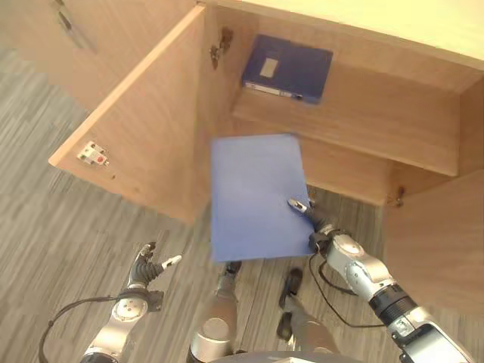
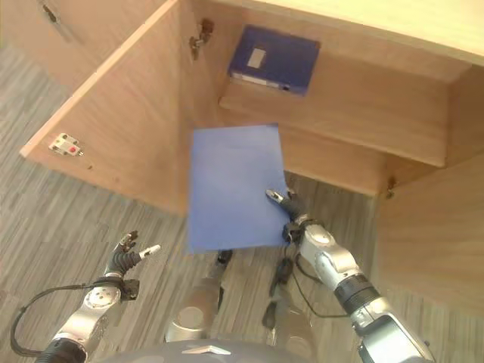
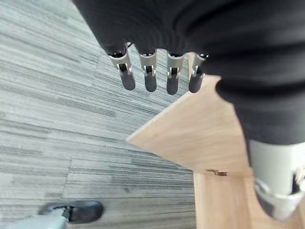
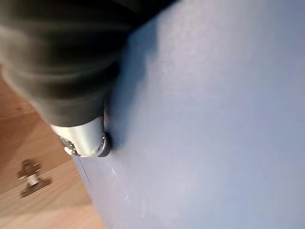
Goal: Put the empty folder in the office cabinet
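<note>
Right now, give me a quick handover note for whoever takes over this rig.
Right hand: shut on the blue folder, pinching its lower right edge and holding it up in front of the open office cabinet.
Left hand: open, holding nothing, low beside the open cabinet door.
Done: door open, folder lifted. A darker blue binder already lies on the upper shelf.
Left: move the folder into the cabinet, onto a shelf, and let go.
</note>
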Motion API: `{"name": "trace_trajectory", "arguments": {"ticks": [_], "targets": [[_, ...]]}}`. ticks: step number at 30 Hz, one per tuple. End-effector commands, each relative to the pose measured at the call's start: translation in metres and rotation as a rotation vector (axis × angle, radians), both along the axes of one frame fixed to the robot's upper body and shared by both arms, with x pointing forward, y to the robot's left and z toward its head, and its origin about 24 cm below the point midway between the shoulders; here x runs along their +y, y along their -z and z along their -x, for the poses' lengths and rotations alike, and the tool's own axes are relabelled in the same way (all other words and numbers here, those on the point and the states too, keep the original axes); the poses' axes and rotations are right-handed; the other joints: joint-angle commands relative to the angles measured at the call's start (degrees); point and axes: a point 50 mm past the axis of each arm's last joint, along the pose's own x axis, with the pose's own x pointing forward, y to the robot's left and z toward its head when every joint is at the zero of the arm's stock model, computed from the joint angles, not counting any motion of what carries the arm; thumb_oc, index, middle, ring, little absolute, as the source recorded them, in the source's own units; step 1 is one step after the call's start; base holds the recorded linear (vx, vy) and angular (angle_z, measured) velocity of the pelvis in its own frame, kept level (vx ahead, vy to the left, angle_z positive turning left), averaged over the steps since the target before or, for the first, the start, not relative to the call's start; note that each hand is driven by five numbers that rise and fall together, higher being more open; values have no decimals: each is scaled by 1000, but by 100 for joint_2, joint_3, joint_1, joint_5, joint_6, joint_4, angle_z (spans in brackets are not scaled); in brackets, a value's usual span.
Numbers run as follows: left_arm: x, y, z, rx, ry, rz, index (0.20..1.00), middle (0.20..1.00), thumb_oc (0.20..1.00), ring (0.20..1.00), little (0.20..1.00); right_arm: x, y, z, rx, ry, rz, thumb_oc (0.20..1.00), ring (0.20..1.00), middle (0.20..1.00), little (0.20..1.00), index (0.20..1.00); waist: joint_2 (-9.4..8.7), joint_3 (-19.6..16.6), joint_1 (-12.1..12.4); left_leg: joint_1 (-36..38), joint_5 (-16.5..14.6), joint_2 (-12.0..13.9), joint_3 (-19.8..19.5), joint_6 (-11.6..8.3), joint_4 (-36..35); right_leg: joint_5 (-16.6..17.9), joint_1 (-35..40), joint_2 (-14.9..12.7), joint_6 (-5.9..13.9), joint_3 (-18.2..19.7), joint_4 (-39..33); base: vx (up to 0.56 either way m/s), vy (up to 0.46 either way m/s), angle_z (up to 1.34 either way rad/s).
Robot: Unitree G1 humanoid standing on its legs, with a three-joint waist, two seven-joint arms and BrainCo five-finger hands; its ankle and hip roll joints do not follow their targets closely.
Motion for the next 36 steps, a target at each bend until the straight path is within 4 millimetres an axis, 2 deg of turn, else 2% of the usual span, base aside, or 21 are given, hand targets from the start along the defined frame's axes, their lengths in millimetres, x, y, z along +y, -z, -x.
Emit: {"name": "trace_trajectory", "arguments": {"ticks": [1, 4, 6, 9, 11, 14, 15, 19, 20, 22, 23, 24, 25, 26, 29, 30, 34, 36], "targets": [[26, -1, 4, 3, -12, -207, 1000, 1000, 1000, 1000, 1000, 4, -32, -17, -160, 53, -73, 200, 200, 200, 200, 200, -290, -162, 5, -336, -353, -133, -96, 138, -66, -1017, 369, -838, 545, -42, 792, 7, 4, -4], [32, 9, 12, 58, -38, -242, 1000, 1000, 1000, 1000, 1000, -1, -25, -17, -131, 113, -89, 200, 200, 200, 200, 200, -295, -116, 0, -363, -363, -154, -92, 145, -66, -1026, 365, -848, 551, -20, 778, 18, -3, -6], [38, 23, 20, 128, -84, -301, 1000, 1000, 1000, 1000, 1000, -7, -23, -22, -111, 226, -150, 200, 200, 200, 200, 200, -289, -55, -25, -415, -369, -165, -96, 147, -66, -1035, 325, -856, 562, 9, 766, 0, 0, 0], [39, 30, 22, 165, -111, -340, 1000, 1000, 1000, 1000, 1000, -10, -25, -27, -108, 319, -206, 200, 200, 200, 200, 200, -281, -7, -43, -452, -366, -172, -96, 145, -66, -1023, 283, -865, 566, 26, 753, 0, 0, 0], [41, 40, 31, 223, -139, -377, 1000, 1000, 1000, 1000, 1000, -12, -27, -31, -100, 408, -259, 200, 200, 200, 200, 200, -270, 20, -87, -456, -386, -187, -97, 157, -66, -1006, 256, -863, 563, 55, 738, 0, 0, 0], [41, 45, 37, 256, -154, -391, 1000, 1000, 1000, 1000, 1000, -15, -28, -33, -97, 469, -286, 200, 200, 200, 200, 200, -268, 36, -106, -457, -403, -201, -99, 168, -66, -991, 260, -864, 563, 74, 722, 0, 0, 0], [41, 51, 45, 292, -174, -404, 1000, 1000, 1000, 1000, 1000, -17, -27, -35, -92, 535, -305, 200, 200, 200, 200, 200, -268, 38, -145, -454, -425, -205, -91, 181, -66, -977, 256, -857, 571, 97, 694, 0, 0, 0], [41, 52, 47, 299, -187, -411, 1000, 1000, 1000, 1000, 1000, -19, -29, -36, -101, 574, -306, 200, 200, 200, 200, 200, -266, 38, -158, -450, -436, -202, -88, 188, -66, -974, 253, -855, 571, 108, 687, 0, 0, 0], [39, 55, 50, 303, -219, -418, 1000, 1000, 1000, 1000, 1000, -31, -44, -38, -201, 655, -200, 200, 200, 200, 200, 200, -237, 56, -223, -450, -453, -202, -73, 204, -66, -968, 243, -851, 577, 136, 659, 4, 42, 0], [35, 55, 48, 276, -203, -447, 1000, 1000, 1000, 1000, 1000, -49, -56, -46, -274, 795, -68, 200, 200, 200, 200, 200, -158, 109, -250, -485, -461, -222, -94, 227, -66, -968, 219, -856, 595, 130, 636, -22, 41, -5], [31, 50, 37, 224, -184, -454, 1000, 1000, 1000, 1000, 1000, -65, -72, -58, -308, 911, -36, 200, 200, 200, 200, 200, -60, 222, -186, -589, -433, -249, -138, 223, -66, -973, 132, -861, 598, 124, 644, -44, 14, -10], [31, 49, 35, 221, -183, -454, 1000, 1000, 1000, 1000, 1000, -66, -73, -59, -311, 913, -37, 200, 200, 200, 200, 200, -57, 233, -178, -596, -430, -247, -139, 222, -66, -974, 122, -860, 598, 124, 651, -103, 10, -9], [27, 44, 23, 171, -159, -453, 1000, 1000, 1000, 1000, 1000, -84, -96, -70, -348, 1014, -25, 200, 200, 200, 200, 200, 33, 354, -82, -747, -370, -273, -197, 195, -61, -975, -8, -861, 594, 105, 663, -70, 1, -3], [26, 43, 22, 168, -158, -453, 1000, 1000, 1000, 1000, 1000, -85, -98, -71, -351, 1017, -26, 200, 200, 200, 200, 200, 38, 362, -72, -763, -366, -271, -199, 194, -59, -975, -25, -859, 593, 105, 671, -111, 4, 4], [16, 39, 10, 119, -100, -448, 1000, 1000, 1000, 1000, 1000, -118, -130, -80, -397, 1163, 0, 200, 200, 200, 200, 200, 123, 495, 59, -1034, -311, -317, -255, 141, -37, -972, -262, -869, 576, 87, 706, -78, -17, 9], [10, 38, 7, 101, -58, -452, 1000, 1000, 1000, 1000, 1000, -133, -149, -85, -423, 1212, 4, 200, 200, 200, 200, 200, 169, 560, 121, -1235, -260, -344, -257, 115, -41, -916, -449, -877, 580, 60, 695, -88, -9, 5], [4, 44, 13, 131, 0, -473, 1000, 1000, 1000, 1000, 1000, -136, -166, -89, -451, 1210, 4, 200, 200, 200, 200, 200, 181, 672, 152, -1437, -229, -343, -219, 118, -43, -889, -647, -885, 576, 106, 675, -50, 21, 9], [4, 47, 16, 151, 6, -484, 1000, 1000, 1000, 1000, 1000, -134, -166, -92, -437, 1203, -31, 200, 200, 200, 200, 200, 176, 741, 161, -1544, -220, -348, -194, 114, -46, -863, -739, -886, 582, 136, 623, -34, 18, -8]]}}
